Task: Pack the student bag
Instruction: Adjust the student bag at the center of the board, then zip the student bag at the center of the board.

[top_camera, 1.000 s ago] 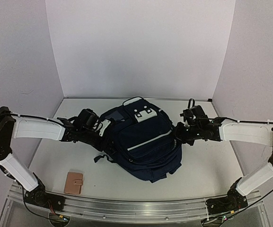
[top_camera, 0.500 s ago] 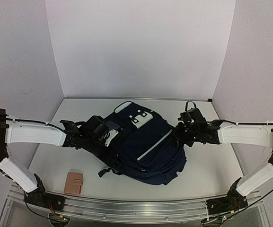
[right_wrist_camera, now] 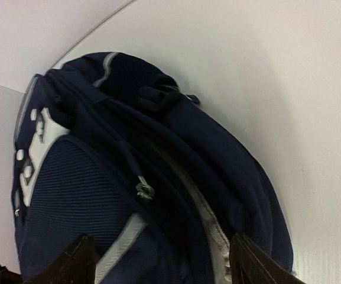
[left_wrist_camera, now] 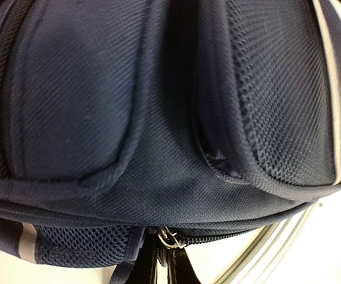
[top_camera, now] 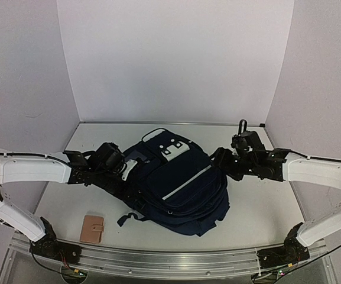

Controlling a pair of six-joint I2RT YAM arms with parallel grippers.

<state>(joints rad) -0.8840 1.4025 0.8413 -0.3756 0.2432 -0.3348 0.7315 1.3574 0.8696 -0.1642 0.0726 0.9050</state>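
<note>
left gripper (left_wrist_camera: 169, 263): clenched on bag (top_camera: 179, 183) at zipper pull (left_wrist_camera: 169, 238), fingertips cut off by the frame | right gripper (right_wrist_camera: 161, 263): released, bag just ahead, fingers (right_wrist_camera: 75, 263) spread | bag between both

left gripper (left_wrist_camera: 169, 267): fingers mostly cut off at the view's lower edge
student bag (left_wrist_camera: 158, 118): just ahead of it, cropped
</note>
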